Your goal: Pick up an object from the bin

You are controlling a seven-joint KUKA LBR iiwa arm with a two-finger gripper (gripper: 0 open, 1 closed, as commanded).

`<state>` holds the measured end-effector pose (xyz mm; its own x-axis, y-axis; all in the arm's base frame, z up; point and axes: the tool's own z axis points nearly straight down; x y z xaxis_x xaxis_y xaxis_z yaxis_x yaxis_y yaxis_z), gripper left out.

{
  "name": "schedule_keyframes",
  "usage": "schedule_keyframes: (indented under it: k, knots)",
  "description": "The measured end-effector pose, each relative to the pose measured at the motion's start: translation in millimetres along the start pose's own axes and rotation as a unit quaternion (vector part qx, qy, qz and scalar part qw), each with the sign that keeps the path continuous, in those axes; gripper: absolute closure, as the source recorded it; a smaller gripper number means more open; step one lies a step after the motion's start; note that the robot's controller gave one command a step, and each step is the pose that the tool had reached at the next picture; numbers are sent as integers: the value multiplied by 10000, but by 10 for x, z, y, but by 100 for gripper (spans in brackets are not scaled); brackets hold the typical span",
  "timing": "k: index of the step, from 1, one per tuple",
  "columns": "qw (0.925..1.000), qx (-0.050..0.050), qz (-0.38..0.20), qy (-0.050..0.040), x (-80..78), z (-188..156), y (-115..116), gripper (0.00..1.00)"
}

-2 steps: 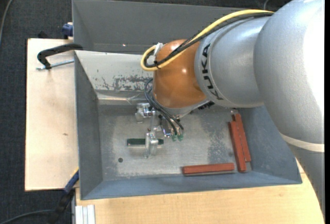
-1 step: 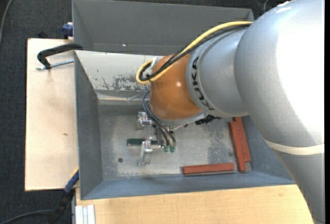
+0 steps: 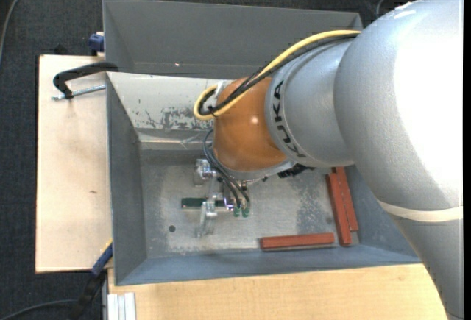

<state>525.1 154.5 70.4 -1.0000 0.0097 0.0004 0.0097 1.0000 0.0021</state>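
Reach step: your jaws, state you cannot tell, low in the bin (image 3: pixel 125 186), apart from red bars (image 3: pixel 296 241); next, grip something squarely.

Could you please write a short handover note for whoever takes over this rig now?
Hand: low near the floor of the bin, left of centre; open or shut unclear.
Things: small dark green piece beside the hand; front red-brown bar and right red-brown bar at the floor's lower right, away from the hand.
Done: nothing visibly lifted.
Left: grasp one thing and lift it out.
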Motion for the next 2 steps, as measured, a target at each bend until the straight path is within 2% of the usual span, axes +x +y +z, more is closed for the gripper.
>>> schedule_keyframes:
  k: [1,2]
  knots:
    - [10000,-1,2,-1,0,1,0,100]
    - [10000,-8,-2,-28,-13,-162,14,100]
